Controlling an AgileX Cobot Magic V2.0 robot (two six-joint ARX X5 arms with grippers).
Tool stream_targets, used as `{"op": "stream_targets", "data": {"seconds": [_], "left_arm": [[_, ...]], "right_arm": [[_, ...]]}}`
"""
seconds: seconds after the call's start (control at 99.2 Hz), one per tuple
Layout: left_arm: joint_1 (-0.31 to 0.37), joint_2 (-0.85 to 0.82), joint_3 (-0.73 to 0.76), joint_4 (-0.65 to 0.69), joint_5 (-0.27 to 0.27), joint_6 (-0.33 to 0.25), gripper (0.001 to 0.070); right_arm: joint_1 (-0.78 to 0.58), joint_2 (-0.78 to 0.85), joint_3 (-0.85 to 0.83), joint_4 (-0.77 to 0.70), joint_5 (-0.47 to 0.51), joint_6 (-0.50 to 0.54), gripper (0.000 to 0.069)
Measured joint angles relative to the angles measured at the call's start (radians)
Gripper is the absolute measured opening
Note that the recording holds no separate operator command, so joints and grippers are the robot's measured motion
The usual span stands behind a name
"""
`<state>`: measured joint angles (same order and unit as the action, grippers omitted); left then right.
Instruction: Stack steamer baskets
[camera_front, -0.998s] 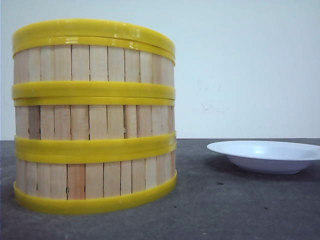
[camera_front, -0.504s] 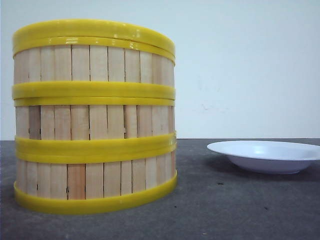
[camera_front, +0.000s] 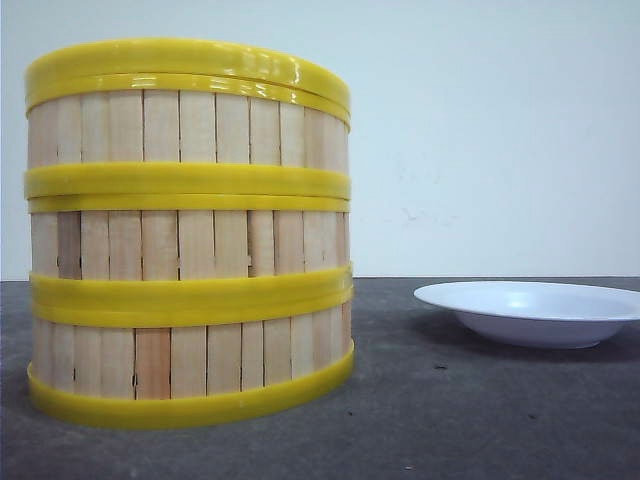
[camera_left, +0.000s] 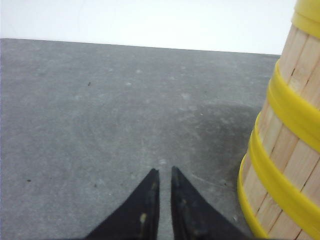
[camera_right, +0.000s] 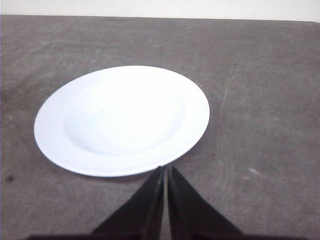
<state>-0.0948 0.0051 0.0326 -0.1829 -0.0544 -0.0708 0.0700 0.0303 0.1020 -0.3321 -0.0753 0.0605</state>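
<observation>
Three steamer baskets stand stacked in one column at the left of the front view: the top basket, the middle basket and the bottom basket, which rests on the grey table. Their yellow rings meet a little unevenly. In the left wrist view the stack rises beside my left gripper, which hovers over bare table, apart from the baskets, shut with only a thin slit and nothing held. My right gripper is shut and empty, its tips at the near rim of the white plate. Neither gripper shows in the front view.
The shallow white plate lies on the table to the right of the stack, with a gap of grey tabletop between them. A pale wall closes the back edge of the table.
</observation>
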Motion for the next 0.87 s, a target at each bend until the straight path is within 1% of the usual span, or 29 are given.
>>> {"op": "stream_targets", "data": {"seconds": [0.05, 0.212, 0.867], "left_arm": [[0.000, 0.000, 0.000, 0.000, 0.000, 0.000, 0.0014], [0.000, 0.000, 0.000, 0.000, 0.000, 0.000, 0.0014], [0.000, 0.000, 0.000, 0.000, 0.000, 0.000, 0.0014]], "right_arm": [[0.000, -0.031, -0.035, 0.029, -0.003, 0.000, 0.0009], [0.001, -0.024, -0.081, 0.149, -0.003, 0.003, 0.0009], [0.002, -0.026, -0.085, 0.162, -0.003, 0.004, 0.0009]]}}
